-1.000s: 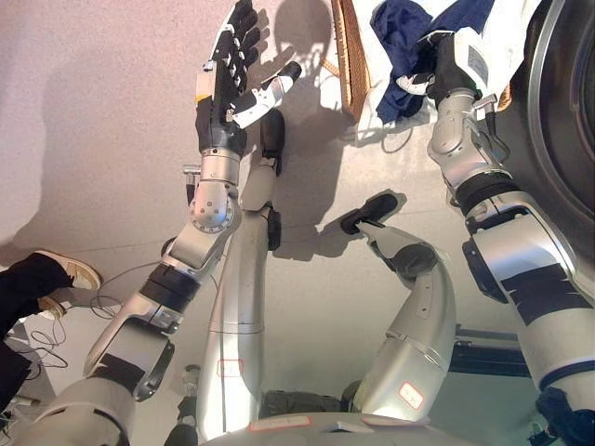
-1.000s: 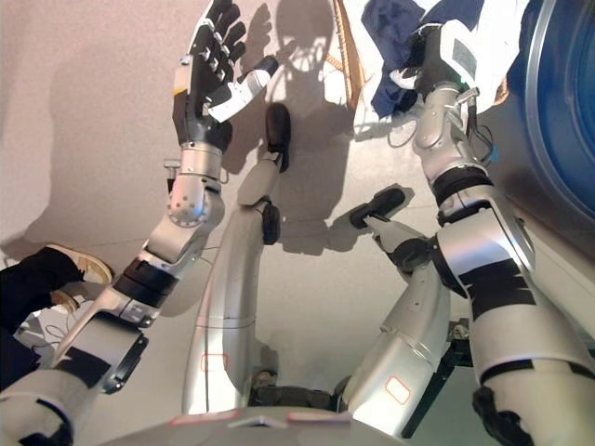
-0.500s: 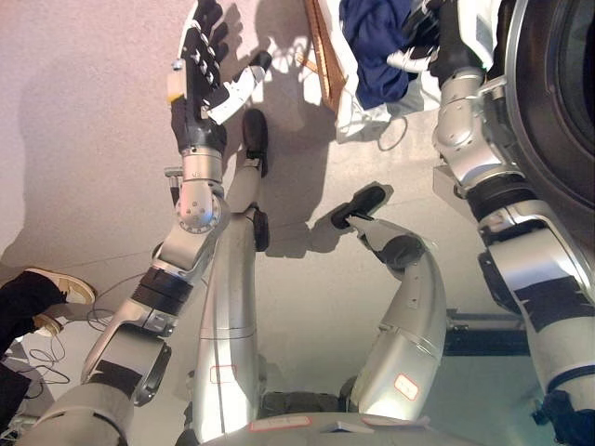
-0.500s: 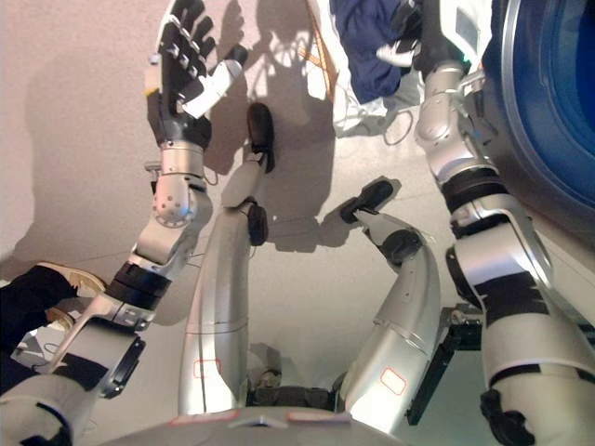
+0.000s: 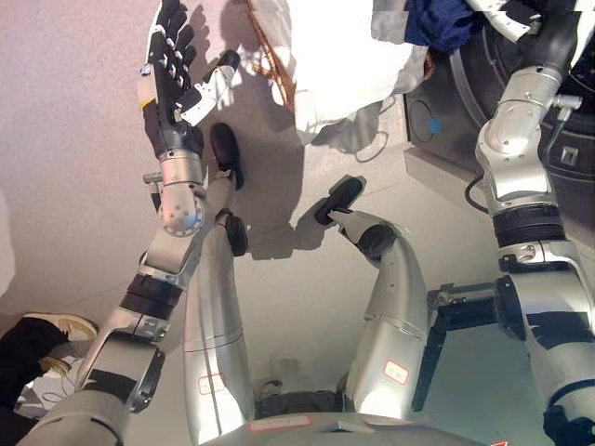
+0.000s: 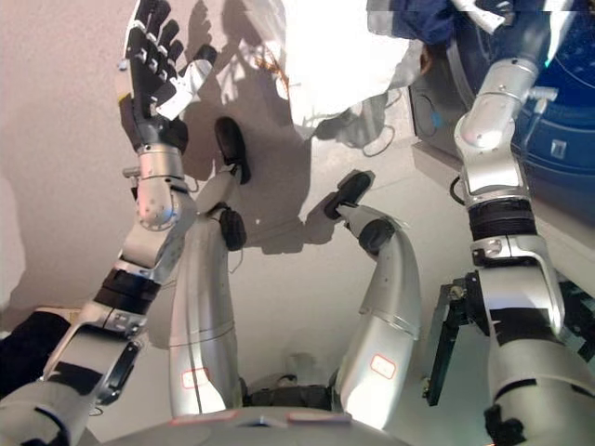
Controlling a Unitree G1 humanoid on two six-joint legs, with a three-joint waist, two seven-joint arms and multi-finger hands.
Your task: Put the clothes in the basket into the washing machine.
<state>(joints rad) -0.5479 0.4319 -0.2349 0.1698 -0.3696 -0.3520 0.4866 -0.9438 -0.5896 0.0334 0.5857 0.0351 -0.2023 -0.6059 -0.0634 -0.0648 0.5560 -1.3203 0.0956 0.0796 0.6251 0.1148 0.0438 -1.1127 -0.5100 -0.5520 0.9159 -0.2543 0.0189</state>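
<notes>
Pale grey floor point(image 5: 84, 177) all around, pretty bare. Left hand point(image 5: 170, 79) is up over it with fingers spread wide, holding nothing. Right hand point(image 5: 521, 14) is at the top edge by the washing machine point(image 5: 576, 139); can't tell what its fingers are doing. A dark blue garment point(image 5: 442, 20) sits just beside it, white cloth point(image 5: 344, 65) hanging off the wicker basket point(image 5: 271, 70). Can't read any labels.

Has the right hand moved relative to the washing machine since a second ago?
Yes. The right hand, with the dark blue garment, has lifted from beside the basket toward the washing machine; the camera also shifted.
</notes>
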